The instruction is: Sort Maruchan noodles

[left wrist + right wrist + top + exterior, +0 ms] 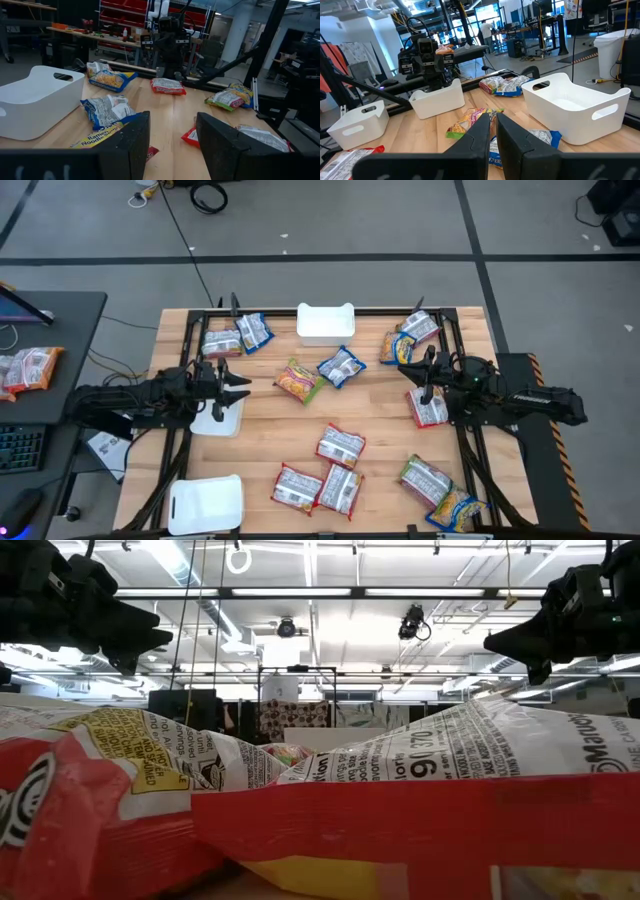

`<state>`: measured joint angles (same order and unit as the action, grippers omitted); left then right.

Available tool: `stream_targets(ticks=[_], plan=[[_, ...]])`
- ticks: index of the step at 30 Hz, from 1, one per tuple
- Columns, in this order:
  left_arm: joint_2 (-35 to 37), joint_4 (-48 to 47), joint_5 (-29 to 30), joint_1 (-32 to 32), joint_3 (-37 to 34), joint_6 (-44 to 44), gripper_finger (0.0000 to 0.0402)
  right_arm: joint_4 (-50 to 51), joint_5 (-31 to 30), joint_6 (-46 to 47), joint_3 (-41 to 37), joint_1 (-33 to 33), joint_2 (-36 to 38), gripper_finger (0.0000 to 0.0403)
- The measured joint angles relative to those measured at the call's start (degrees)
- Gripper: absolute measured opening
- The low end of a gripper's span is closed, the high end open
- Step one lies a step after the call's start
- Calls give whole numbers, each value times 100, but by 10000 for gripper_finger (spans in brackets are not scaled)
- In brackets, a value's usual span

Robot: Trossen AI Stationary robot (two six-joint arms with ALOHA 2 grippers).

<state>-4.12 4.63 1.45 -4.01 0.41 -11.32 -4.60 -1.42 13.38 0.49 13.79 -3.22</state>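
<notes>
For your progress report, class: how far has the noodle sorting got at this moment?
Nothing looks done: all three white trays, including the far tray, look empty. Nothing is in hand: the left hand is open over the left tray, and the right hand is shut and empty. Still left: every Maruchan packet scattered across the table.

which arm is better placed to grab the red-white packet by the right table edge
Right. In the high view the right gripper hovers just beside the red-white packet at the table's right edge, though its jaws look nearly closed. The left gripper, jaws open, sits across the table over a white tray.
</notes>
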Motion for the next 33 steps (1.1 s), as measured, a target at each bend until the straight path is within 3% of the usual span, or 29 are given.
stream_targets(ticks=[20,23,28,33], plan=[[0,0,0,1,1,-1,165,-59,-15,-99,0,0,0,36],[0,0,0,1,2,0,165,-440,-129,-421,-2,1,1,36],[0,1,0,2,1,-2,165,-1356,-205,114,-2,1,2,36],[-2,347,51,2,2,253,165,-2257,-462,-71,-2,12,2,36]])
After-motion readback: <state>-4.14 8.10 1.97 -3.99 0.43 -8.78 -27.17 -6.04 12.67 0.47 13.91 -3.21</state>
